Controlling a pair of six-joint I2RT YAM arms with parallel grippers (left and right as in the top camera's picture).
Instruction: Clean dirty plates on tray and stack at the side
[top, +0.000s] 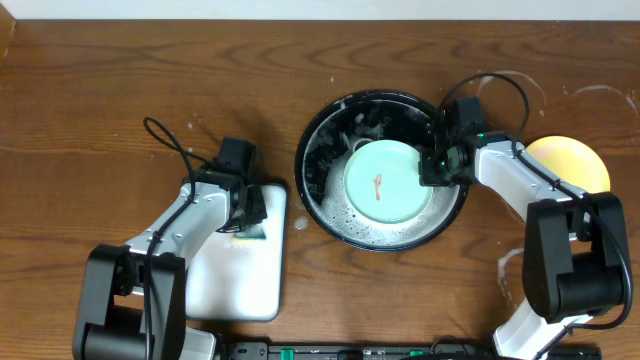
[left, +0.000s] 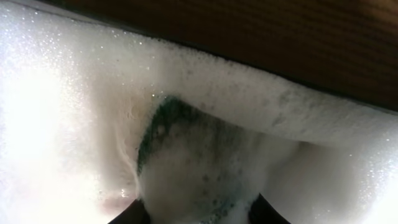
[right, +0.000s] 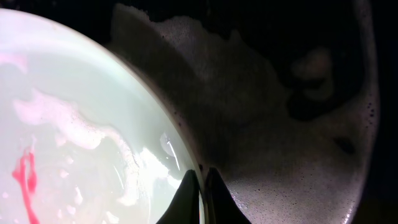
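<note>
Brown wood tabletop (top: 100, 90) carries the tray (top: 305, 165), a black sudsy basin, with a white tub (top: 240, 285) close by on its left. One mint plate (top: 385, 205) lies flat inside it, smear up. A yellow plate (top: 575, 160) sits outside on the right. The right gripper (right: 200, 183) pinches the mint plate's rim, with the plate spreading leftward from it. The left gripper (left: 199, 214) clamps a foamy sponge (left: 186, 149) over the tub, so it is the nearer arm.

Yellow plate (top: 578, 160) partly behind right arm (top: 520, 178)

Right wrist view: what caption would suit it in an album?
Right gripper pinching the rim of a red-smeared mint-green plate in the sudsy black tray.
</note>
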